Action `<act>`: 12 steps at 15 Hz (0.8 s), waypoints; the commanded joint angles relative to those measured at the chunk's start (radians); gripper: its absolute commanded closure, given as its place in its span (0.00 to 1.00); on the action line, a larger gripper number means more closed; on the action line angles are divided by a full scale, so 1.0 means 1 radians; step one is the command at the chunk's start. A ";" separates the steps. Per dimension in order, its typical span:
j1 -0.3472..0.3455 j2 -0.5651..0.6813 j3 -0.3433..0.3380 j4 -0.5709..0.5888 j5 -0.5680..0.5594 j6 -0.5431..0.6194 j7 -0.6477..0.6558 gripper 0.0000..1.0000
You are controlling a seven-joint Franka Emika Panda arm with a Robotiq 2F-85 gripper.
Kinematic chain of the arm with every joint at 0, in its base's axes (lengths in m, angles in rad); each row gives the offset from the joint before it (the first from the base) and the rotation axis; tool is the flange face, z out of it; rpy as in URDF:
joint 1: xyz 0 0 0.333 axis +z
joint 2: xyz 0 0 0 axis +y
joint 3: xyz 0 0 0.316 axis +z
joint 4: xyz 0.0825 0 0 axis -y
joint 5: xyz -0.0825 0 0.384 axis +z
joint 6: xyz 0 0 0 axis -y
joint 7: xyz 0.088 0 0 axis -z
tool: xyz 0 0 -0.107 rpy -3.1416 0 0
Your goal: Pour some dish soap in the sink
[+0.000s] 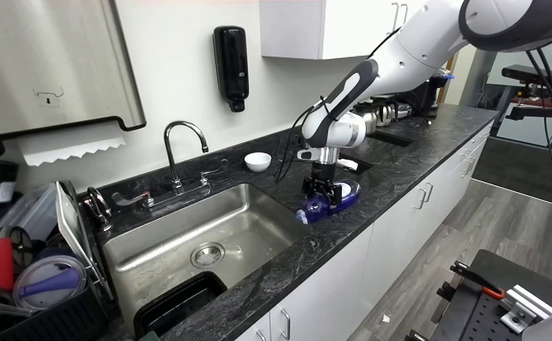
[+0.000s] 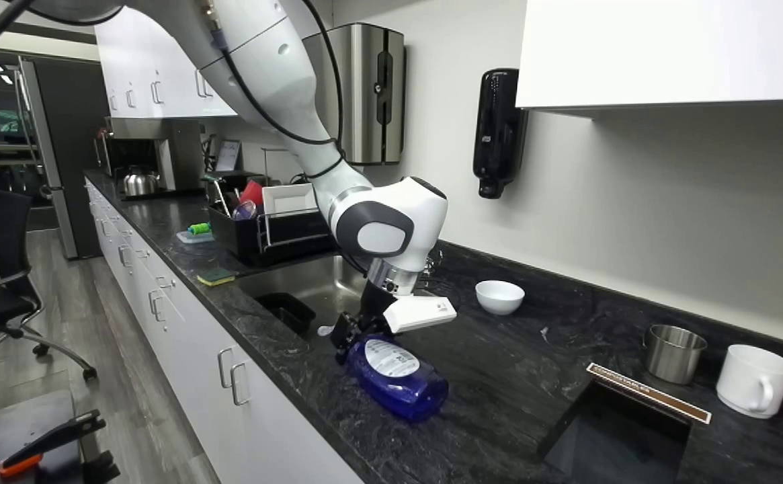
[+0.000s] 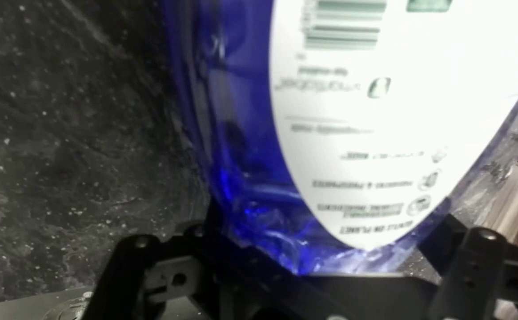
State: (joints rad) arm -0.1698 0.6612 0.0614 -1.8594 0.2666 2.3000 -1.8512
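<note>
The dish soap (image 1: 350, 198), a blue bottle with a white oval label, lies on its side on the dark counter in both exterior views. Its pale cap (image 1: 302, 217) points at the sink (image 1: 257, 229), close to the basin's edge. From above, my gripper (image 1: 322, 195) straddles the bottle near its neck end. In the wrist view the blue body (image 3: 245, 133) fills the space between the widely spread fingers, one on each side. Some counter shows between the right finger and the bottle; contact on the left side is unclear. The neck and cap are hidden there.
A faucet (image 1: 170, 156) arches over the sink, where a black tub (image 1: 181, 303) sits. Beside the basin stand a white bowl (image 1: 257, 161) and a loaded dish rack (image 2: 236, 235). A counter cut-out (image 2: 623, 430), steel cup (image 2: 675, 353) and white mug (image 2: 754, 380) lie behind the bottle.
</note>
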 commanded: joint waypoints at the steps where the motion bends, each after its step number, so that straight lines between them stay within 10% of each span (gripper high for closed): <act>1: -0.004 -0.006 0.013 -0.019 -0.032 0.038 0.028 0.00; 12: 0.013 -0.012 0.032 -0.025 -0.034 0.040 0.038 0.00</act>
State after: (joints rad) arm -0.1593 0.6615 0.0836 -1.8604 0.2657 2.3027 -1.8443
